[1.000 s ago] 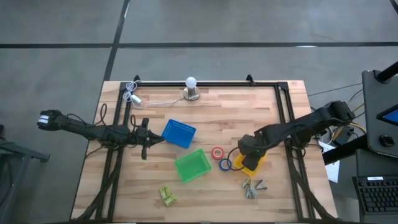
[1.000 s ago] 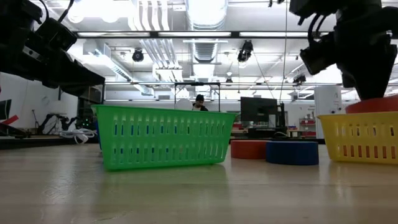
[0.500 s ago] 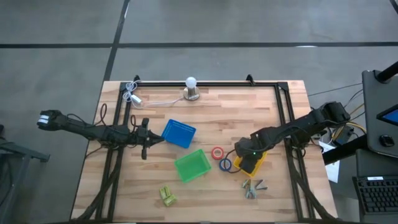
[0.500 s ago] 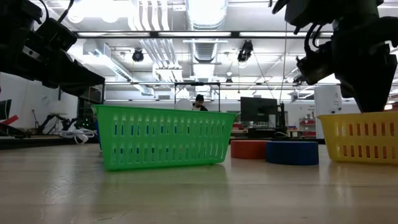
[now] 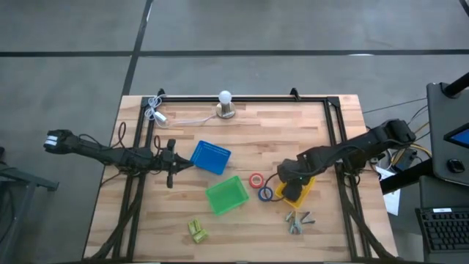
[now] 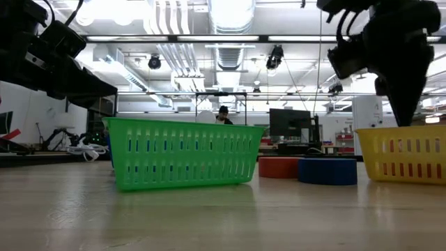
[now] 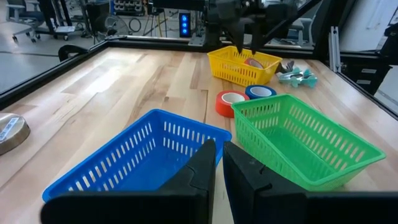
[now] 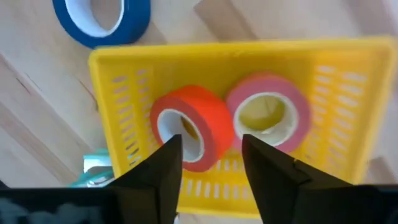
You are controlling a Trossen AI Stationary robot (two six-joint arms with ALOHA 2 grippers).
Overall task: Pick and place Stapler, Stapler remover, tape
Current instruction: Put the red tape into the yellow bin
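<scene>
My right gripper [image 8: 211, 158] stands open just above the yellow bin [image 5: 299, 193], its fingers on either side of a red tape roll [image 8: 189, 134] without touching it. That roll lies tilted in the bin beside a pink-red roll [image 8: 267, 112]. On the table left of the bin lie another red roll [image 5: 256, 180] and a blue roll [image 5: 265, 193]. Grey-teal staple removers [image 5: 297, 220] lie near the front edge and yellow-green staplers [image 5: 196, 230] at the front left. My left gripper [image 5: 183, 163] waits shut beside the blue bin [image 5: 211, 157].
A green bin [image 5: 226, 194] stands between the blue bin and the tape rolls. A lamp with a white bulb [image 5: 226, 103] and a coiled cable [image 5: 155, 110] lie at the far edge. A black frame [image 5: 330, 110] runs around the tabletop.
My right gripper went down into the yellow bin with the red tape roll, opened and let it go, then came up a little. The roll, which had stood above the bin's rim, now lies inside the bin beside the other one.
</scene>
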